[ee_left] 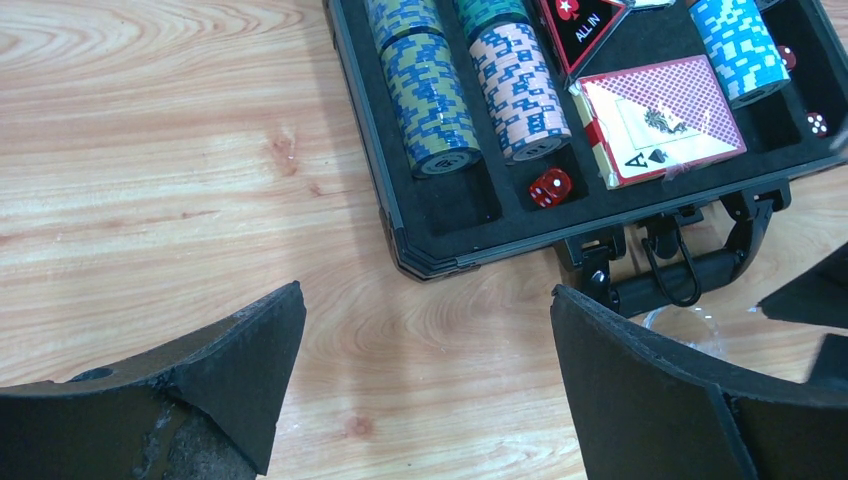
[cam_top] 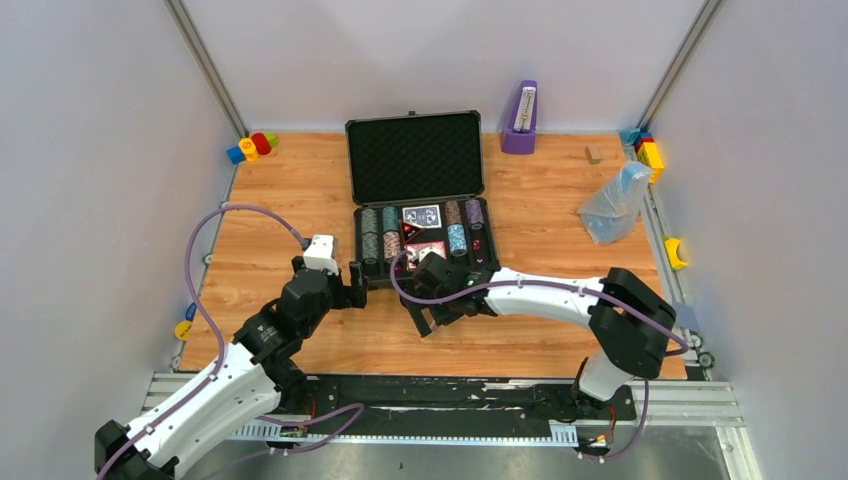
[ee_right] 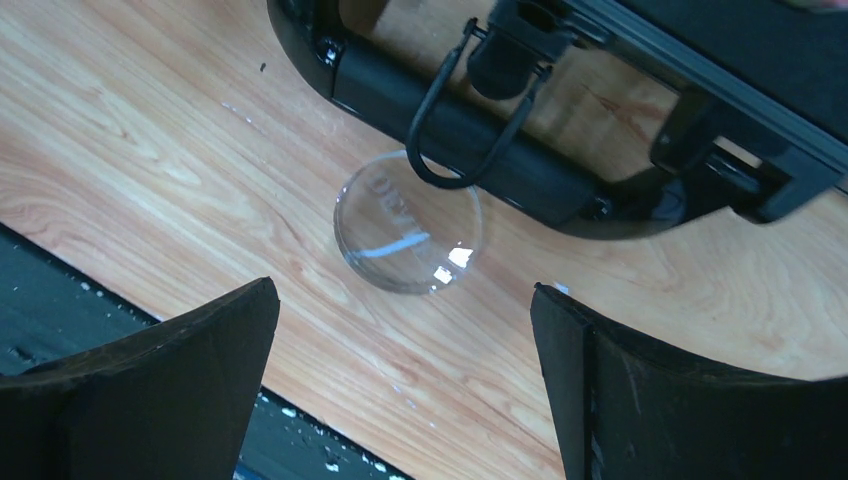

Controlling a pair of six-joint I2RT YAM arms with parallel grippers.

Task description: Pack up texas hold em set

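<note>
Black case (cam_top: pixel 417 200) lies open toward the surface's (cam_top: pixel 270 220) far edge; left hand (ee_left: pixel 428 320) and right hand (ee_right: pixel 405 310) hover near its handle (ee_right: pixel 545 182), fingers spread, empty.

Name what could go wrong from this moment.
The clear disc lies flat on the table close by the handle; the open right gripper may slip off it or knock the handle. The open left gripper sits by a corner of the case and could shove it.
</note>
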